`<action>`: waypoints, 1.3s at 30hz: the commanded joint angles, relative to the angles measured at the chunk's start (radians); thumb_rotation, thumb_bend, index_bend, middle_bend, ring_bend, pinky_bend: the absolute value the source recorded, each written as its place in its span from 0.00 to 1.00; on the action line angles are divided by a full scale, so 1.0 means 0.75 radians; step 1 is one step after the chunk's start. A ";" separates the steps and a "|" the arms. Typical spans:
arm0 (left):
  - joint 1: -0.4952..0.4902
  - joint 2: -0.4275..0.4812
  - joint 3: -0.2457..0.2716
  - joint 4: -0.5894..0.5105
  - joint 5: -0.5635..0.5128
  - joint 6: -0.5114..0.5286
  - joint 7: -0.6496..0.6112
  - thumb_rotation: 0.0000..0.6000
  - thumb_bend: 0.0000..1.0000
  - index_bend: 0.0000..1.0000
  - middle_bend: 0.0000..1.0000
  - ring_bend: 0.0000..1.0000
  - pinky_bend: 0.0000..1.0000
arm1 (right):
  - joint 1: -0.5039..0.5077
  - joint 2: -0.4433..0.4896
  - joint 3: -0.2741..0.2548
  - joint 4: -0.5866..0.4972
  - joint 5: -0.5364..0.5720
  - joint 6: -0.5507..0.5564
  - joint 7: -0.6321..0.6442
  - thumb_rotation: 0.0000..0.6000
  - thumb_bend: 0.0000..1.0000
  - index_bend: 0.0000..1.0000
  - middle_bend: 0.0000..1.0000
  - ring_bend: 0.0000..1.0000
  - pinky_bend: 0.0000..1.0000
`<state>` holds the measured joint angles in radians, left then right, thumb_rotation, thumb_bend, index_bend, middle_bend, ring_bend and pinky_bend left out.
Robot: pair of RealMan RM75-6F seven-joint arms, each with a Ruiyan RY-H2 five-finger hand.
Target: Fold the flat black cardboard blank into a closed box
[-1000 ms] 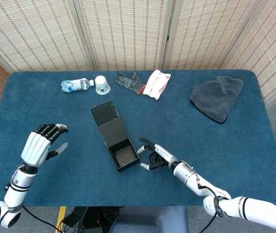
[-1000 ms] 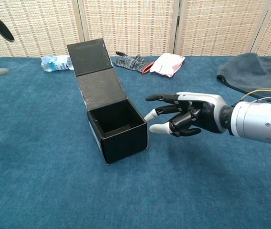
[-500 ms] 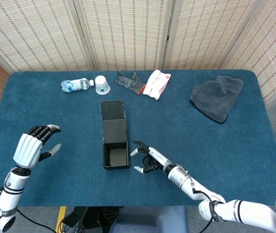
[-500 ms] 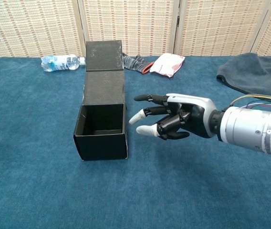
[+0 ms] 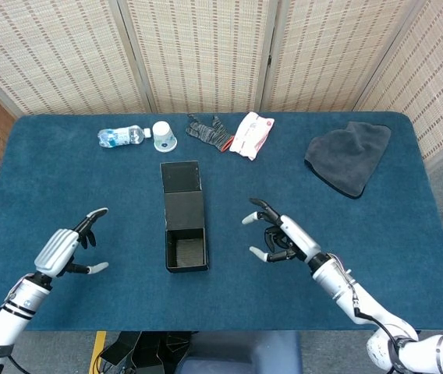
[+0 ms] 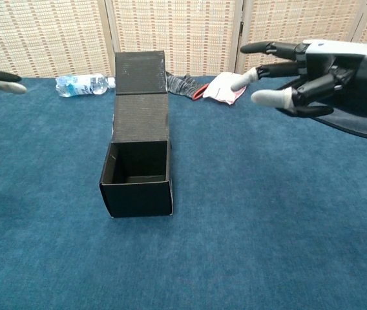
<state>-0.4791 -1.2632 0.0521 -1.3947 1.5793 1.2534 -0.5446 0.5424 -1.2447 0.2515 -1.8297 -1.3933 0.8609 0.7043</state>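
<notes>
**A:** Where does the black box stand?

**B:** Mid-table on the blue cloth, body formed and open on top, its lid flap pointing to twelve o'clock. The left hand hangs at the box's nine o'clock and the right hand at its three, each spread wide, empty and well apart from it.

**A:** What does closing it call for?

**B:** I'd steady the body with one hand, fold the lid toward six o'clock along its crease, then tuck the end flap inside the front wall.

**A:** And the material?

**B:** Matte, ribbed-looking cardboard with straight, crisp edges. It probably slides easily on the cloth.
</notes>
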 commanded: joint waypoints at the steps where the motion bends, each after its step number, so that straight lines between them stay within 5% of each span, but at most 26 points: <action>1: -0.052 -0.010 0.040 -0.030 0.016 -0.126 -0.093 1.00 0.11 0.00 0.00 0.50 0.59 | -0.019 0.032 0.000 -0.012 -0.007 0.032 0.030 1.00 0.32 0.00 0.26 0.75 0.98; 8: -0.122 -0.131 0.047 0.051 0.061 -0.241 -0.224 1.00 0.10 0.00 0.00 0.51 0.71 | -0.027 0.053 -0.026 0.000 -0.013 0.056 0.068 1.00 0.32 0.00 0.26 0.75 0.98; 21: -0.203 -0.340 -0.032 0.233 0.012 -0.324 -0.281 1.00 0.10 0.00 0.00 0.51 0.71 | -0.035 0.065 -0.063 0.025 -0.029 0.098 0.115 1.00 0.32 0.00 0.26 0.75 0.98; 39: -0.279 -0.442 -0.037 0.340 -0.010 -0.433 -0.392 1.00 0.10 0.00 0.00 0.53 0.71 | -0.059 0.087 -0.106 0.064 -0.053 0.150 0.206 1.00 0.32 0.00 0.26 0.75 0.98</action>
<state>-0.6860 -1.5933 0.0225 -1.1417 1.5697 0.9308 -0.8370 0.4992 -1.1797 0.1733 -1.7828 -1.4323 0.9722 0.8572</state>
